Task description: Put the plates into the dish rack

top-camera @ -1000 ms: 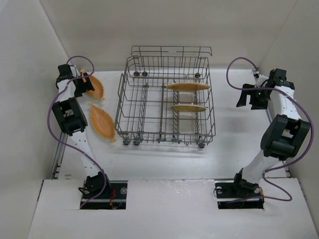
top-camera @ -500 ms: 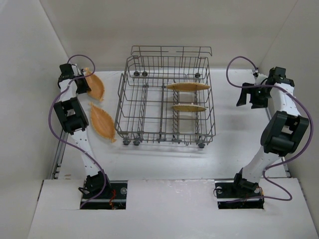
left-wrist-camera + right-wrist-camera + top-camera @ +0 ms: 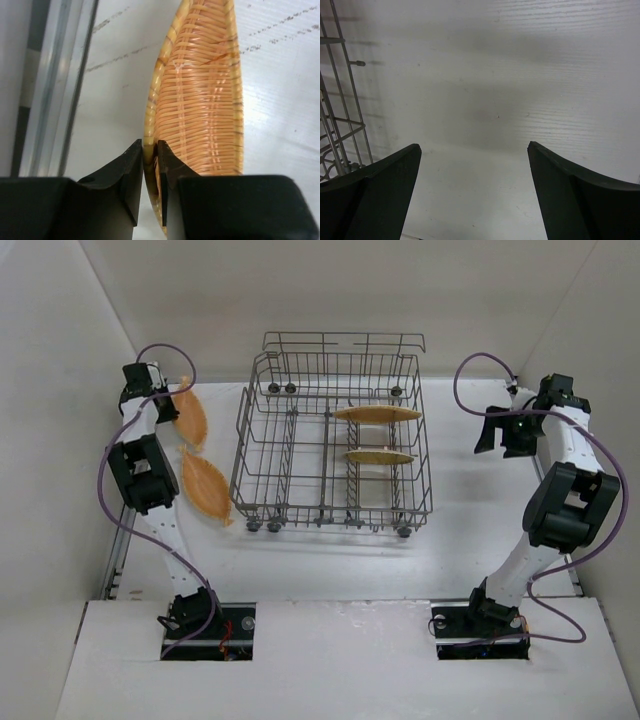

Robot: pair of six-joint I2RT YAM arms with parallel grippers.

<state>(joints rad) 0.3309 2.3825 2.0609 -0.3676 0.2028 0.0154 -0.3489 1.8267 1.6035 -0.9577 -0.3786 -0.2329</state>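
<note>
1. White bench (image 3: 330, 560) walled in by pale panels on three sides; two black-and-white arms are bolted at its near edge, each trailing a purple cable.
2. Grey wire dish rack (image 3: 245, 455) on small dark wheels stands mid-bench, toward the far edge; two orange-tan plates stand on edge among the tines of its right half, the rear plate (image 3: 377, 413) behind the front plate (image 3: 378, 457).
3. Left arm (image 3: 140, 470) reaches into the far-left corner; the left jaws are nearly closed, clamped on the rim of the held leaf plate (image 3: 191, 418); the left wrist view shows this woven plate (image 3: 200, 100) tipped up on its side, its rim pinched between two dark fingers (image 3: 125, 175); whether its far tip touches the bench cannot be told.
4. Second leaf plate (image 3: 206, 486) lies flat on the bench just left of the rack, nearer than the held one; neither arm touches it.
5. Right arm (image 3: 570, 510) hangs near the right edge; the right jaws are spread wide with nothing between them, bare bench below; rack wires (image 3: 340, 100) show at the left of the right wrist view.
</note>
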